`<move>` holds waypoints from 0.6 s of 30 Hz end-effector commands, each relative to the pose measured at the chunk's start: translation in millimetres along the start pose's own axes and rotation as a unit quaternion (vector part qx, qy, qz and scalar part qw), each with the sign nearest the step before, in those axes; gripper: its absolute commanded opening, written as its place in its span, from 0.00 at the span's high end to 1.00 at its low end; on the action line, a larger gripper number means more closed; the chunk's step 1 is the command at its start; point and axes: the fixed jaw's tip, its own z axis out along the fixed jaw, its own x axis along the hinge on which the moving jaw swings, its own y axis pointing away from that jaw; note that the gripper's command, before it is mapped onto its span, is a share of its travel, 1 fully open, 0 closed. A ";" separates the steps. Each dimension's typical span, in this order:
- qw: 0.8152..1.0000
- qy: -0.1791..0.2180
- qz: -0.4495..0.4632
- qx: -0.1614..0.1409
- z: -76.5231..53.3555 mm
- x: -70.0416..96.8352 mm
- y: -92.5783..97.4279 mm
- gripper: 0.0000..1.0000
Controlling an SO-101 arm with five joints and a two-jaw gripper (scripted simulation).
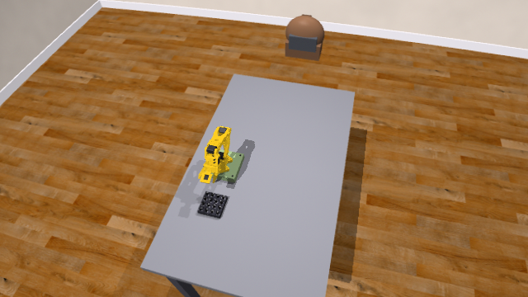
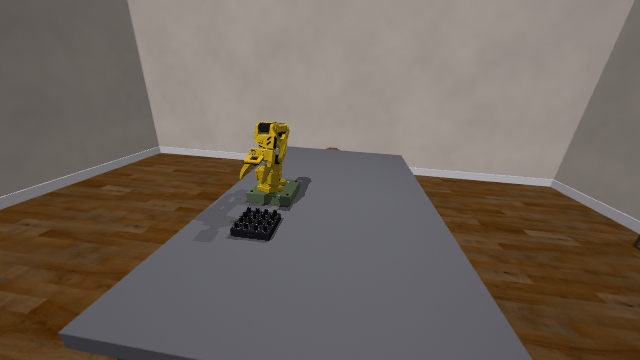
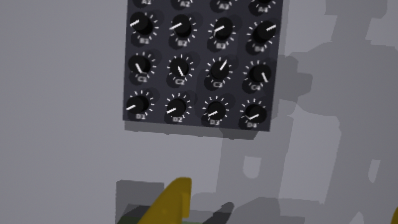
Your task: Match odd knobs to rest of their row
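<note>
- Arm (image 2: pixel 270 155) stood folded on its base (image 2: pixel 292 196), jaws part open, gripping nothing.
- Knob box (image 1: pixel 213 205) lay on the tabletop (image 1: pixel 289 165) just ahead.
- Knob C3 (image 3: pixel 219 69) pointed unlike its row.

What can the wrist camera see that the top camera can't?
Only the wrist view shows the white pointer lines and labels on the knobs: C3 points up-right, while C1, C2 and C4 point down-right. Only the top view shows the whole yellow arm, its green base, the wood floor and a brown domed thing by the wall. Both show the knob box on the grey table.
</note>
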 end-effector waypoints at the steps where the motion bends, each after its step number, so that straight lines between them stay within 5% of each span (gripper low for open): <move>1: 1.000 0.004 0.001 0.001 2.2 1.9 -1.0 0.60; 18: 1.000 0.003 0.001 0.001 10.7 -25.9 -2.5 0.60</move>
